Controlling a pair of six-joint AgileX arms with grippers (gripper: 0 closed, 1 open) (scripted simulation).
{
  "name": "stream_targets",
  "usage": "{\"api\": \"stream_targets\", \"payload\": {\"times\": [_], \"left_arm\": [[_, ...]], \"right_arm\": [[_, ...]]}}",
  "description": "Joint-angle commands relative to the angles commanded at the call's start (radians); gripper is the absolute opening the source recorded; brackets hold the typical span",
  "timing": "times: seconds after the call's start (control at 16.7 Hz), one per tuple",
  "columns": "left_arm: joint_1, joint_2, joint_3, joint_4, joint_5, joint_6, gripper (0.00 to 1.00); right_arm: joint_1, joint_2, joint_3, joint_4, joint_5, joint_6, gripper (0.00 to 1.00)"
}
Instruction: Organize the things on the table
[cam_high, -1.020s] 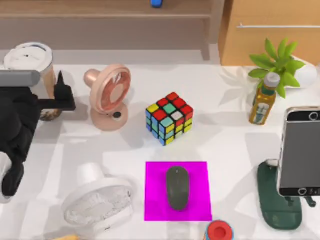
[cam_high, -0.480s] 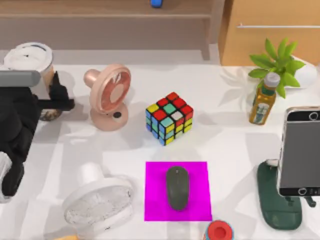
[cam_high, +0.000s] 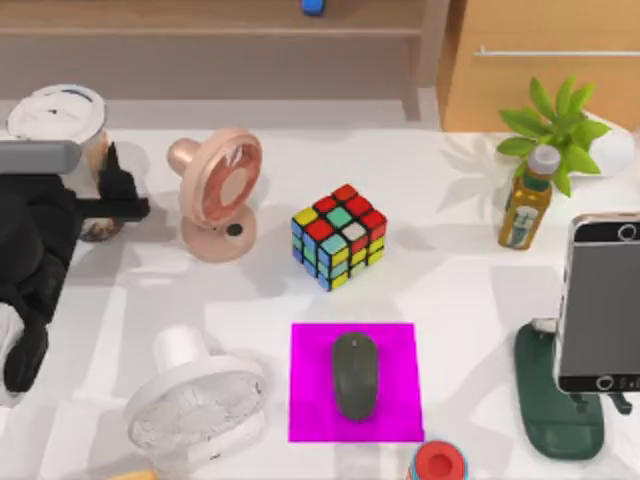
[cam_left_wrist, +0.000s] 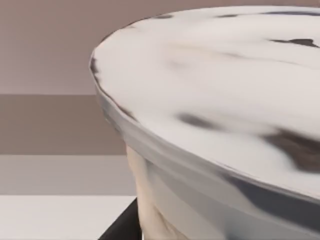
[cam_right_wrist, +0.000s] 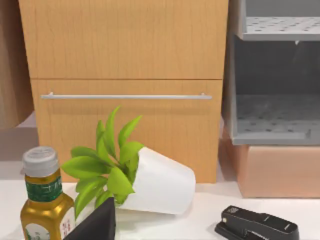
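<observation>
At the far left of the top view the left arm (cam_high: 30, 270) runs up the frame edge as a black bulk, and the left gripper (cam_high: 112, 190) reaches sideways at the upper left, its dark fingers (cam_high: 122, 208) pressed against the side of the drink cup (cam_high: 62, 130); whether they are clamped on it or merely touching I cannot tell. In the left wrist view the cup's white lid (cam_left_wrist: 215, 100) looms very close, with beige wall below and one dark finger (cam_left_wrist: 122, 225) beside it. Against the picture a second ago the gripper has slid slightly toward the cup; since half a second ago it has barely shifted, and every object stayed where it was.

Moving right across the white table (cam_high: 450, 290): a pink fan (cam_high: 218, 195) at upper left, a white fan (cam_high: 195, 400) at lower left, a colourful cube (cam_high: 340, 237) at centre, and below it the dark grey mouse (cam_high: 355, 375) lying on a magenta mat (cam_high: 400, 350). A red-topped item (cam_high: 437, 462) sits at the bottom edge. At the right stand a yellow bottle (cam_high: 526, 208) and a tipped white plant pot (cam_high: 575, 130). The smartphone (cam_high: 598, 305) stands upright on a dark green stand (cam_high: 555, 410) at the right edge.

The right wrist view shows the bottle (cam_right_wrist: 45, 205), the plant (cam_right_wrist: 135, 177), a black stapler (cam_right_wrist: 257, 225) and a wooden cabinet (cam_right_wrist: 125, 75) with grey shelving behind the table
</observation>
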Motion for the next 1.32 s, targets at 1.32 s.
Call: {"api": "stream_targets", "payload": {"times": [1.32], "left_arm": [[-0.052, -0.202, 0.152, -0.095, 0.008, 0.001, 0.0]], "right_arm": [[0.0, 0.0, 0.0, 0.0, 0.0, 0.0, 1.0]]}}
